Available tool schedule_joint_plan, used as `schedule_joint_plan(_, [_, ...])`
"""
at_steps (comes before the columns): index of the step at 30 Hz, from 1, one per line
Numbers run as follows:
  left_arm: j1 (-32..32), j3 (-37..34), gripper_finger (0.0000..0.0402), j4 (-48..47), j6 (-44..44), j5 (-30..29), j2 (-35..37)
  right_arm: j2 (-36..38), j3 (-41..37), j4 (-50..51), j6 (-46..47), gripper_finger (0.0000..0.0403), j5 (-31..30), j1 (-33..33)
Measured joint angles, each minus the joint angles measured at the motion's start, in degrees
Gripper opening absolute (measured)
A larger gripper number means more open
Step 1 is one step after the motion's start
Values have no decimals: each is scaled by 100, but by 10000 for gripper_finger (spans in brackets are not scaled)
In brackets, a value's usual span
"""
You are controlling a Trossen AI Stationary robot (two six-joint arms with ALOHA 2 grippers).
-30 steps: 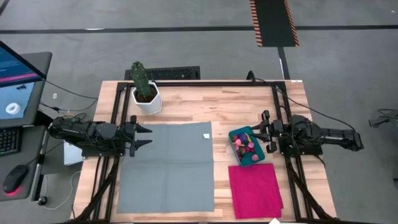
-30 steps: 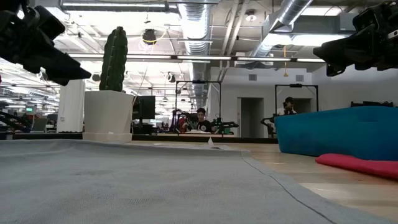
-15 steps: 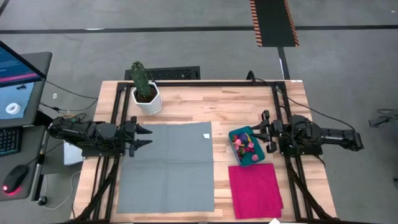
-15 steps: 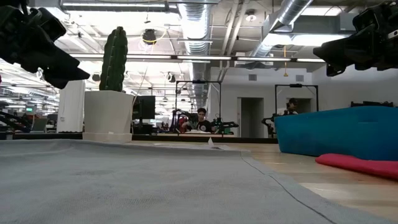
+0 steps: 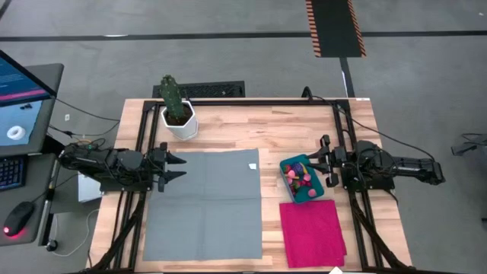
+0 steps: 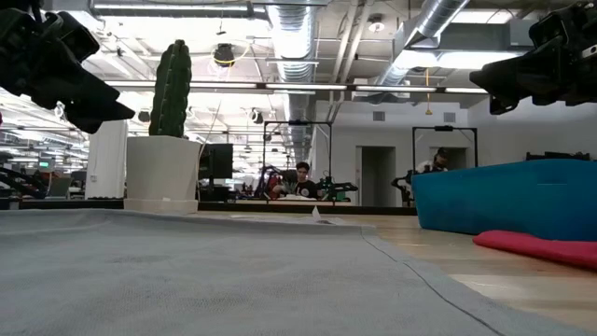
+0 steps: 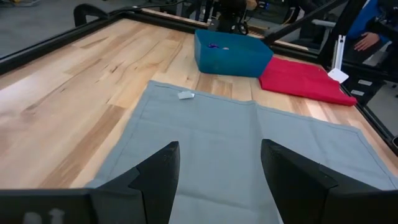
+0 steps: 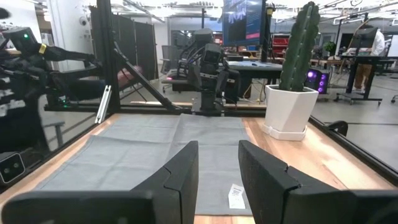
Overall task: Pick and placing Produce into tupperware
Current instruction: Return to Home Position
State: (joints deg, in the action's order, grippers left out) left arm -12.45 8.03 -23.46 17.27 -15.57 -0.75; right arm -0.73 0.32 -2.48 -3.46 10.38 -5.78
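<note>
Hovering at opposite counter [image 5: 289, 122] sides, left claw [image 5: 183, 167] and right claw [image 5: 313, 164] parted, holding nothing. Produce [image 5: 302, 177] heaped inside tub [image 5: 310, 197], just beside right claw. Could knock tub if swung low.

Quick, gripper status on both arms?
Left gripper: open, holding nothing.
Right gripper: open, holding nothing.
</note>
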Motion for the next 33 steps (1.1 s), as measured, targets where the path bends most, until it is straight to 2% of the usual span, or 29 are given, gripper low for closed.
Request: schedule_joint_plan(33, [0,0,215,-2,24,-4,0,0,-2,-2,1,137,1,0])
